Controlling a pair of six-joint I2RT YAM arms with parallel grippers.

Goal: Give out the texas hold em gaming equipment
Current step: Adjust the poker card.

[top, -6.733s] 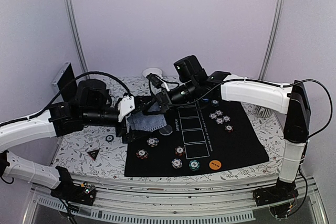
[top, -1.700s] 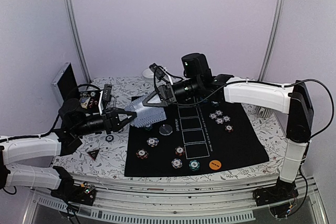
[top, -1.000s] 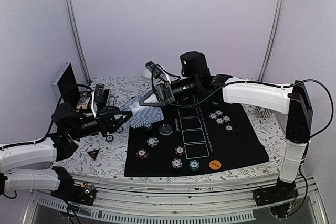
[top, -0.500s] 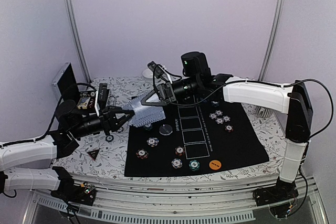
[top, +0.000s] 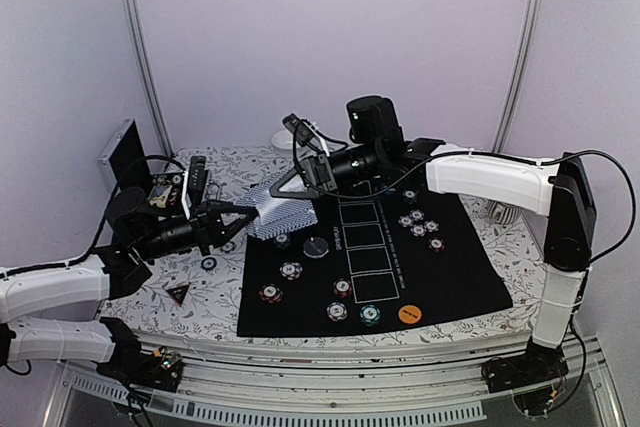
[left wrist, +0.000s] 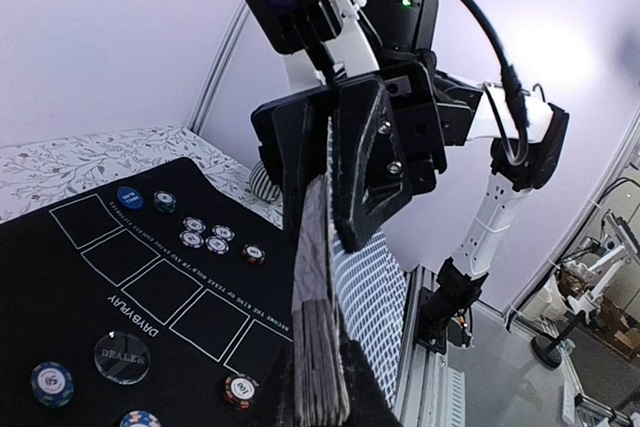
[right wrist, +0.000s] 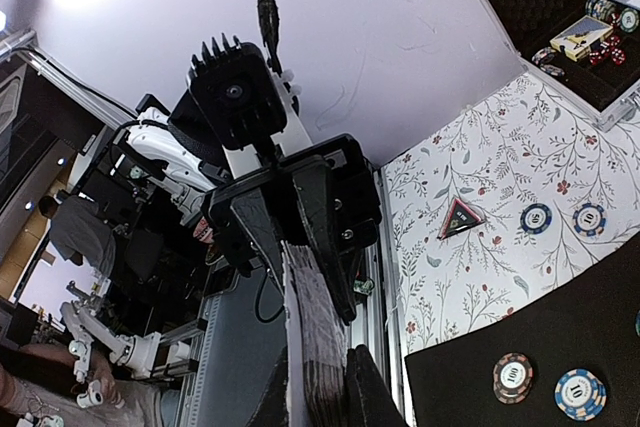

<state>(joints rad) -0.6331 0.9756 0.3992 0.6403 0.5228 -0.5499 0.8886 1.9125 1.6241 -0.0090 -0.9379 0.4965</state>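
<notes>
Pretty sure the step in hand is the card handover / dealing bit. The deck of playing cards point(top: 273, 215) is held edge-up, apparently off the surface, over the rear-left corner of the black mat point(top: 460, 277). It's caught between the two arms.

- In the left wrist view, the right gripper point(left wrist: 328, 217) is seen closed on the far end of the deck, one finger pressed to each face.
- In the right wrist view, the left gripper point(right wrist: 305, 267) is seen the same way at the opposite end. Its fingers look clamped on the stack, though the contact itself is hard to make out.
- A card or two is splayed out to one side, so the stack isn't perfectly squared.

Everything else seems laid out already:

- poker chips point(top: 291, 270) along the near side of the mat, with another cluster at the right rear
- the dealer button point(top: 317, 246) close to the deck
- an orange disc point(top: 408, 313) at the near right
- the triangle marker point(top: 178, 294) off the mat on the floral cloth
- the aluminium case point(top: 125, 152) open at the far left

For the next move, one hold probably has to be released or slid so that cards can be drawn off. With both ends pinched, a pull risks the cards being bent or spilled, so slow and straight is called for.
</notes>
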